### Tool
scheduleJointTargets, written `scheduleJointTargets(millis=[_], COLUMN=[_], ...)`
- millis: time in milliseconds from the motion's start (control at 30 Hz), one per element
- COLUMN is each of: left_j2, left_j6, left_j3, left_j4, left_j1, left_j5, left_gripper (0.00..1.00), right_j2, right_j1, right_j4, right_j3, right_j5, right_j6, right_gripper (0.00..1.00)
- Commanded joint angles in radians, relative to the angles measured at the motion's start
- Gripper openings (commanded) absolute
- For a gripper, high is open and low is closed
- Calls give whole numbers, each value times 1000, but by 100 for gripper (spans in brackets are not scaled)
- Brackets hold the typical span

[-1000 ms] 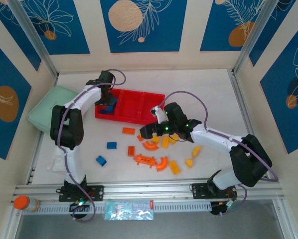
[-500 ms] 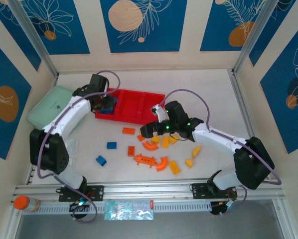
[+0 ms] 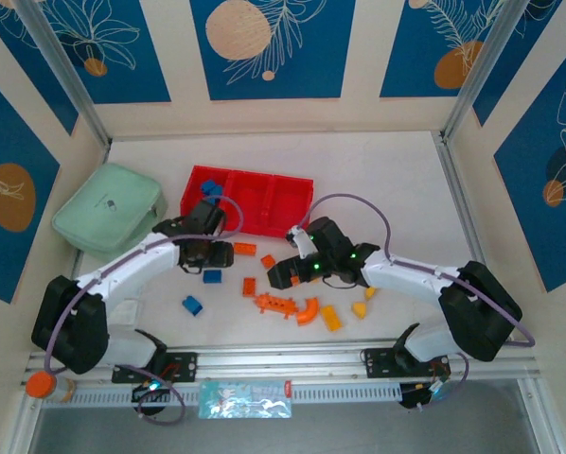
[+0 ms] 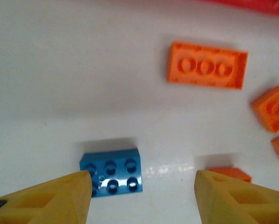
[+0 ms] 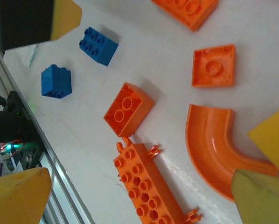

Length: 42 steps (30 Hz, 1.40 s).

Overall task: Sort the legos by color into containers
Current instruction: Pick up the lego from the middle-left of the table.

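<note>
The red tray (image 3: 264, 200) lies at the back with a blue brick (image 3: 207, 188) in its left compartment. My left gripper (image 3: 210, 255) (image 4: 143, 183) hangs open over the table. A blue six-hole brick (image 4: 112, 171) (image 3: 212, 276) sits by its left finger, untouched. My right gripper (image 3: 281, 274) (image 5: 144, 182) is open above a long orange brick (image 5: 149, 186) (image 3: 275, 304), with an orange curved piece (image 5: 214, 149) and an orange two-stud brick (image 5: 129, 108) beside it. A second blue brick (image 3: 191, 305) (image 5: 57, 81) lies nearer the front. A yellow brick (image 3: 363, 307) sits in front of the right arm.
A mint-green case (image 3: 108, 208) rests at the left, behind the left arm. A flat orange brick (image 4: 207, 65) (image 3: 244, 249) lies just before the tray. An orange square plate (image 5: 214, 66) lies further out. A metal rail (image 3: 283, 359) runs along the near edge.
My left gripper left the tray's left compartment and swung toward the front, now open over the table by a blue brick. My right gripper shifted slightly nearer over the orange pieces.
</note>
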Motion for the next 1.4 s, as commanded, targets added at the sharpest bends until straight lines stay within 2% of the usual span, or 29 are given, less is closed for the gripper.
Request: scheduleJointTargets(millis=[0, 200, 467, 533, 800, 967, 1200, 1367], left_j2=[-16, 41, 126, 140, 140, 126, 43, 45], left_j6=[-59, -62, -70, -78, -90, -85, -60, -22], left_j3=[-49, -91, -90, -93, -119, -100, -16, 114], left_j4=[8, 51, 80, 76, 110, 82, 15, -15], left_j1=[-14, -17, -17, -16, -17, -17, -5, 58], left_j5=[-44, -38, -78, -87, -73, -88, -155, -191], left_gripper=[64, 69, 70, 68, 51, 45, 43, 43], right_j2=[-15, -1, -2, -4, -4, -13, -55, -52], right_j1=[28, 61, 64, 62, 61, 58, 34, 12], right_j4=[59, 75, 62, 61, 53, 36, 0, -17], right_j3=[-29, -31, -21, -21, -10, -2, 30, 80], right_j5=[8, 42, 53, 56, 59, 61, 53, 48], right_j6=[41, 53, 45, 43, 37, 33, 21, 7], right_gripper=[99, 99, 99, 99, 99, 99, 99, 99])
